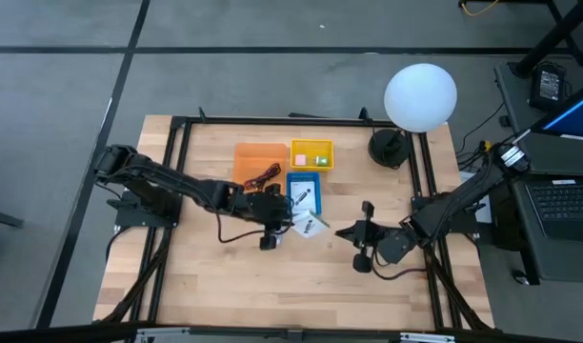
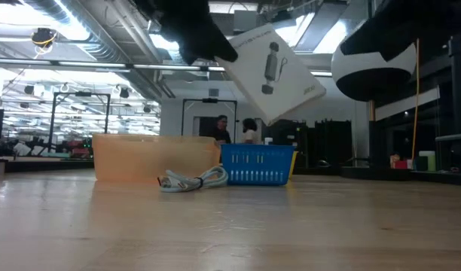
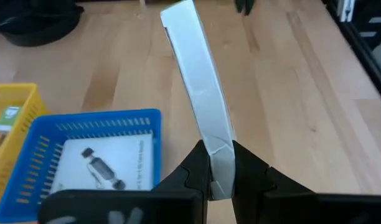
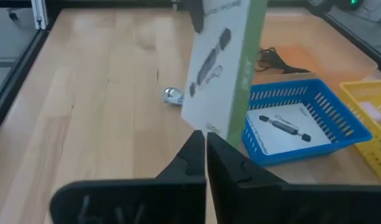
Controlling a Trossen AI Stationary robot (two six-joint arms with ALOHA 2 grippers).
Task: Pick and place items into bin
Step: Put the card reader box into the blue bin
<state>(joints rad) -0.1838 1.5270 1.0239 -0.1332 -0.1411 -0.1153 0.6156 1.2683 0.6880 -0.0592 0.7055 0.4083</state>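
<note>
A white card box (image 1: 311, 226) with a black picture and a green side is held by my left gripper (image 3: 220, 171) just off the near side of the blue bin (image 1: 303, 193). A second white card (image 3: 103, 165) lies flat in that bin. The yellow bin (image 1: 311, 153) holds tiny pink and green pieces. The orange bin (image 1: 260, 162) holds thin red and black cables. A small silver-grey item (image 4: 173, 94) lies on the table in front of the bins. My right gripper (image 4: 206, 155) is shut and hovers to the right of the box, touching nothing. My left gripper pinches the white box by one end (image 3: 218, 155), one finger on each broad face. It comes from the table's left, slanting down. The box is lifted clear of the table and tilted (image 2: 272, 71), its free end reaching toward the right gripper.
A white globe lamp (image 1: 420, 95) on a black base stands at the far right of the table. A laptop (image 1: 563, 205) sits off the right edge. Bare wood lies along the near side (image 1: 291, 286). People stand far off in the room (image 2: 234, 129).
</note>
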